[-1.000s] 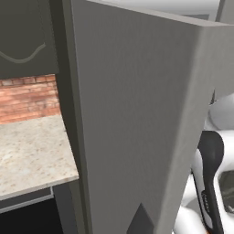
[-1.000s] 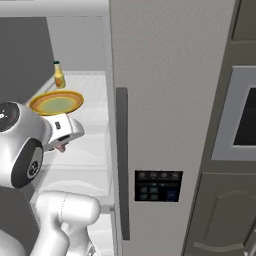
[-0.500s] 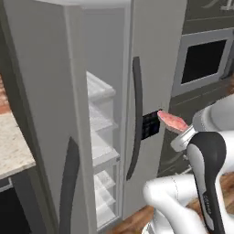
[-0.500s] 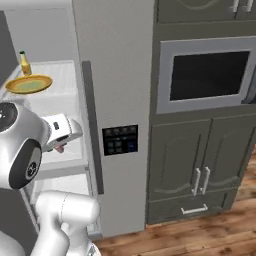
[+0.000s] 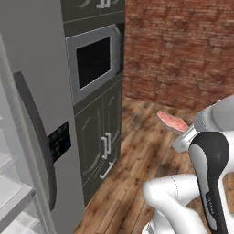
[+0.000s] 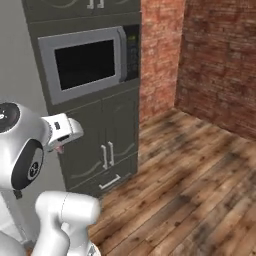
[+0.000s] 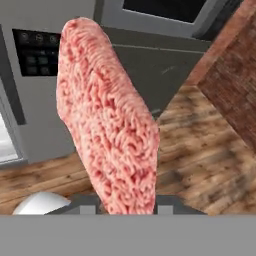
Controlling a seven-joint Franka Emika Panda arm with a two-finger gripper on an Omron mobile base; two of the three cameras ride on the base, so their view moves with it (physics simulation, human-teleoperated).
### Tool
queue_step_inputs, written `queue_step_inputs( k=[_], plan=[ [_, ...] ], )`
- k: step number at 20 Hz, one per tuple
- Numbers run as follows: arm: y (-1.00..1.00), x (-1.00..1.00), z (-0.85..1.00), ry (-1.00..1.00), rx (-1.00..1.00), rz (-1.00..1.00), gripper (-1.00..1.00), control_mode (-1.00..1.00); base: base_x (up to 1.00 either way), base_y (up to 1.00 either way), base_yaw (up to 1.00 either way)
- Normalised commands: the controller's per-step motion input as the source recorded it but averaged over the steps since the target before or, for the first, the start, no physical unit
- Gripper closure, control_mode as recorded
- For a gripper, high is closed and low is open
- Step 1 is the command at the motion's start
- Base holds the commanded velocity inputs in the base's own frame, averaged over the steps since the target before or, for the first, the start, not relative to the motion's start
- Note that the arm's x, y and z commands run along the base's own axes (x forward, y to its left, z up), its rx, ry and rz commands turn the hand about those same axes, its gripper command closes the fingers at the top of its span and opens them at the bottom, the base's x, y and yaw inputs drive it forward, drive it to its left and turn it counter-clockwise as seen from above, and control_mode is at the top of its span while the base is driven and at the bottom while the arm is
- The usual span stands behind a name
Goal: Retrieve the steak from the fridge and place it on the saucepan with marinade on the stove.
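The steak (image 7: 107, 120), a flat pinkish-red slab, stands upright between my gripper's (image 7: 125, 202) fingers and takes up the middle of the hand view. From the left base camera the steak (image 5: 172, 122) sticks out up and to the left of my gripper (image 5: 181, 135), which is shut on it above the wood floor. A sliver of the steak (image 6: 60, 148) shows under the hand in the right base view. The grey fridge (image 5: 36, 68) stands at the left, its dark dispenser panel (image 5: 59, 141) facing me and its shelves (image 5: 11, 196) exposed. The saucepan, marinade and stove are out of view.
A built-in microwave (image 6: 85, 62) with a dark window sits above dark cabinet doors (image 6: 107, 150), just right of the fridge. Brick walls (image 6: 220, 65) meet in a corner at the back right. Wood floor (image 6: 200, 190) stretches to the right.
Both base views have swung from the open fridge to the microwave and brick corner, so the base has moved. The steak stays in my shut gripper.
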Motion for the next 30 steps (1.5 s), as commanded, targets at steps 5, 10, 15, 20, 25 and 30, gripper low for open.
queue_step_inputs(
  k=[5,10,15,20,25,30],
  plan=[
    [0.00,0.00,0.00,0.00,0.00,0.00,1.00,1.00,0.00,-0.49,-0.96],
    [0.00,0.00,0.00,0.00,0.00,0.00,1.00,1.00,0.00,-0.44,-0.95],
    [0.00,0.00,0.00,0.00,0.00,0.00,1.00,1.00,0.00,-0.26,-1.00],
    [0.00,0.00,0.00,0.00,0.00,0.00,1.00,1.00,0.00,-0.15,-1.00],
    [0.00,0.00,0.00,0.00,0.00,0.00,1.00,1.00,0.00,-0.08,-1.00],
    [0.00,0.00,0.00,0.00,0.00,0.00,1.00,1.00,0.00,0.00,-1.00]
  ],
)
